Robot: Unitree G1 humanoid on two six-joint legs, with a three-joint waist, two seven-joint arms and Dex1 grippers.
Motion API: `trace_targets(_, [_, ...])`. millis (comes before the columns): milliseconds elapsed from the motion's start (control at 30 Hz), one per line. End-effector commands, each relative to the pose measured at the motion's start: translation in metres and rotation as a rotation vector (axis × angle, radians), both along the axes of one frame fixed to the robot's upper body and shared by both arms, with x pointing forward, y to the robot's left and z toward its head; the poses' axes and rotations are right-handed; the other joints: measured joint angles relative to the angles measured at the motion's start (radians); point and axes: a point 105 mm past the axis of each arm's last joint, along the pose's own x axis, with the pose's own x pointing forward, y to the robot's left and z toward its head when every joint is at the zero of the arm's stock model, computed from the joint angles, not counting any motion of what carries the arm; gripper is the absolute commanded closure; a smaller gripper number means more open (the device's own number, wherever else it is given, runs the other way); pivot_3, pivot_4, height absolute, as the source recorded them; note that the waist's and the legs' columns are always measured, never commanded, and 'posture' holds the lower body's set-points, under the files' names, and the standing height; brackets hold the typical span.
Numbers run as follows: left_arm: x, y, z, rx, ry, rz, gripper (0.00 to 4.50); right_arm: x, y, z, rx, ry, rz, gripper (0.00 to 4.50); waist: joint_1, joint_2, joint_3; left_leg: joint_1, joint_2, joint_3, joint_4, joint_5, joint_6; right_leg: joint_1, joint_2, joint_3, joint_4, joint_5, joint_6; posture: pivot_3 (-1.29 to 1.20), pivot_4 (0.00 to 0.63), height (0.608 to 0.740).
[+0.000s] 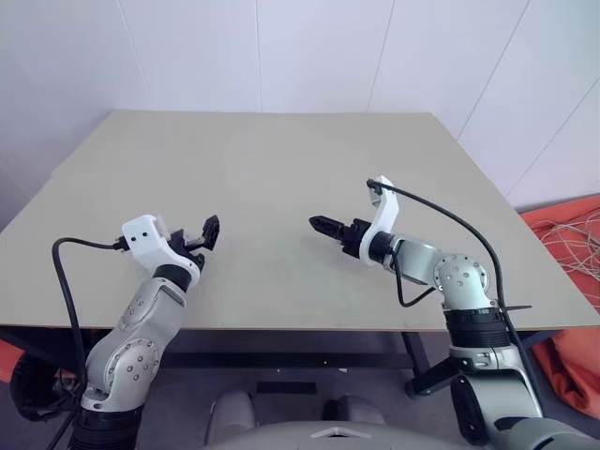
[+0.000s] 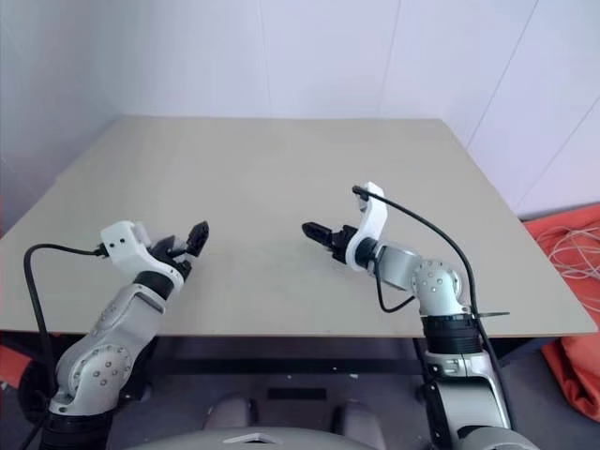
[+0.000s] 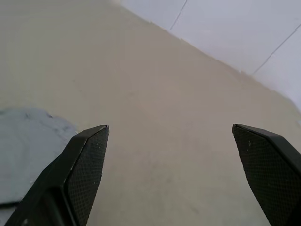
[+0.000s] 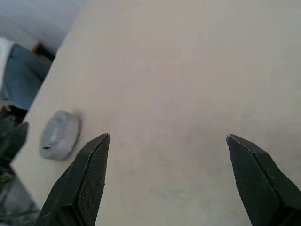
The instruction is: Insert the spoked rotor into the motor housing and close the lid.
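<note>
The spoked rotor, the motor housing and the lid are not clearly in view. My left gripper hovers over the near left of the beige table, pointing forward, open with nothing between its fingers. My right gripper hovers near the table's middle, pointing left and slightly down. It is open too, with bare tabletop between its fingers.
The table's front edge runs just below both arms. White walls close off the back and right. An orange cloth with pale cables lies on the floor at the right. A blurred grey rounded shape shows near the table's edge in the right wrist view.
</note>
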Motion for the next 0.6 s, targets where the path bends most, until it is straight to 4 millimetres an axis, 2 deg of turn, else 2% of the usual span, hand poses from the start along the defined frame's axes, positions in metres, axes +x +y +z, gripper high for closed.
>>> trace_targets(33, [-0.001, -0.005, 0.006, 0.18, -0.092, -0.021, 0.03, 0.006, -0.006, 0.024, -0.119, -0.279, -0.02, 0.0, 0.0, 0.0, 0.0, 0.0, 0.0, 0.0, 0.0, 0.0, 0.0, 0.0, 0.0, 0.0, 0.0, 0.0, 0.0, 0.0, 0.0, 0.74])
trace_targets(133, [-0.003, -0.007, 0.001, 0.269, -0.125, -0.021, 0.03, 0.005, -0.011, 0.024, -0.263, -0.468, -0.025, 0.0, -0.001, 0.0, 0.0, 0.0, 0.0, 0.0, 0.0, -0.001, 0.002, 0.0, 0.0, 0.0, 0.0, 0.0, 0.0, 0.0, 0.0, 0.74])
trace_targets(233, [-0.004, -0.007, -0.004, 0.306, -0.138, -0.012, 0.03, 0.003, -0.017, 0.017, -0.337, -0.549, -0.039, 0.0, -0.003, 0.0, 0.0, 0.0, 0.0, 0.0, 0.0, -0.003, 0.004, -0.001, 0.0, 0.0, 0.0, 0.0, -0.001, 0.0, 0.0, 0.74])
trace_targets(433, [-0.005, 0.0, -0.005, 0.458, -0.206, 0.039, 0.03, -0.002, -0.026, 0.004, -0.401, -0.62, -0.093, 0.0, -0.011, 0.0, 0.001, 0.001, 0.0, 0.0, 0.0, -0.004, 0.006, 0.0, 0.0, 0.001, 0.0, 0.0, -0.001, 0.0, 0.0, 0.74])
trace_targets(600, [-0.005, 0.002, -0.009, 0.473, -0.219, 0.057, 0.03, -0.004, -0.03, -0.001, -0.391, -0.617, -0.133, 0.0, -0.012, 0.001, 0.001, 0.002, 0.0, 0.001, 0.0, -0.004, 0.007, 0.0, 0.0, 0.002, 0.0, 0.0, -0.001, 0.0, 0.0, 0.74])
